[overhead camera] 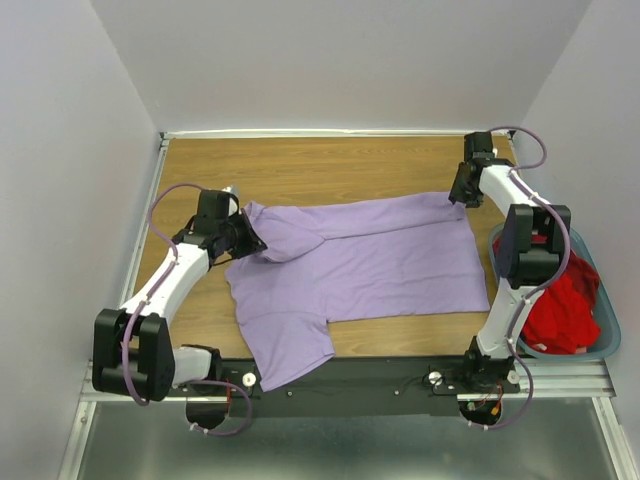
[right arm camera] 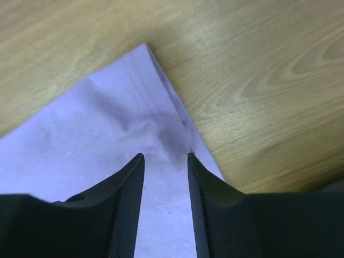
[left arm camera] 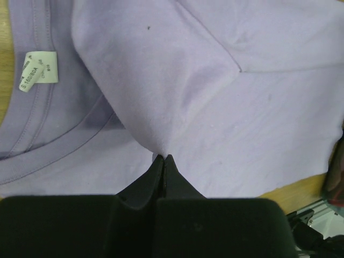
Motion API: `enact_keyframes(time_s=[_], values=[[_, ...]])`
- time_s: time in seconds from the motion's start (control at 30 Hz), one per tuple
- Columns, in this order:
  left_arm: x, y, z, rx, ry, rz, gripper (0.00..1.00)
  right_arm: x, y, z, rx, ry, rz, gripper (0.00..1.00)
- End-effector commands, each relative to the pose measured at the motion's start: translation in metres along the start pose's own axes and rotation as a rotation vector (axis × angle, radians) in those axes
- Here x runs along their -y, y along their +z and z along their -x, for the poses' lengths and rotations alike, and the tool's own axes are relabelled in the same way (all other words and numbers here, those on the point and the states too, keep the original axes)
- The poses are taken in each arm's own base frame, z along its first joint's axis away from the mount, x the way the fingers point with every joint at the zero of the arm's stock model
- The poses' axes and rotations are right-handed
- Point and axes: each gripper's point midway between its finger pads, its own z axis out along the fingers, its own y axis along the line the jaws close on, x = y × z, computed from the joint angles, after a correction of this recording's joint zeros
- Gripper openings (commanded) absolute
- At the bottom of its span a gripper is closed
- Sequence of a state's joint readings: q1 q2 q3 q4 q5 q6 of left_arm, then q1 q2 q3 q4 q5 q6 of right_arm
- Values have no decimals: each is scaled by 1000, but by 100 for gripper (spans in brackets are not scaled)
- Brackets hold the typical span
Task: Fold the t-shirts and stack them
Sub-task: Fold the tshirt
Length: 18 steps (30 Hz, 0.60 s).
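The wooden table (overhead camera: pixel 300 160) carried the lavender shirt (overhead camera: pixel 370 260) spread nearly flat across its middle. The hem lay toward the right arm, the neck toward the left, and one sleeve reached the near edge. The red shirt (overhead camera: pixel 565 315) lay bunched in the basket (overhead camera: pixel 612 345) at the right edge, apart from the first.

Both shirts looked light, thin and limp. Cloth like this would probably sag, drag and crease rather than keep a shape, so it seemed best taken at corners, hems or shoulder seams, with two holds well apart to keep an edge straight.

The left gripper (overhead camera: pixel 255 243) was closed tight on a raised pinch of the lavender shirt at the shoulder, just beside the collar (left arm camera: pixel 32 134) and its white label (left arm camera: pixel 38 71). The cloth rose in a tent up to the fingertips.

The right gripper (right arm camera: pixel 165 156) hung over the far hem corner (right arm camera: pixel 145 59). Its jaws were moderately apart and held nothing, and the corner lay flat on the wood just ahead of the fingertips.
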State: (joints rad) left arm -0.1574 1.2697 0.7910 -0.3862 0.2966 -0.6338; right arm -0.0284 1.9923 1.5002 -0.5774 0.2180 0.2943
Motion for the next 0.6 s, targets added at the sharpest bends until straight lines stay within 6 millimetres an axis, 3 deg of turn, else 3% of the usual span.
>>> enact_keyframes(time_s=[0.0, 0.13, 0.23, 0.37, 0.57], values=[[28, -19, 19, 52, 8, -68, 0, 5, -28, 26, 65, 30, 7, 48], [32, -24, 26, 72, 8, -67, 0, 5, -36, 24, 60, 39, 15, 57], [25, -18, 21, 61, 5, -47, 0, -13, -48, 21, 45, 42, 125, 58], [25, -9, 7, 26, -5, -66, 0, -53, -65, 8, 11, 5, 310, 59], [42, -3, -15, -12, 0, -105, 0, -142, -94, -46, -60, -186, 559, 58]])
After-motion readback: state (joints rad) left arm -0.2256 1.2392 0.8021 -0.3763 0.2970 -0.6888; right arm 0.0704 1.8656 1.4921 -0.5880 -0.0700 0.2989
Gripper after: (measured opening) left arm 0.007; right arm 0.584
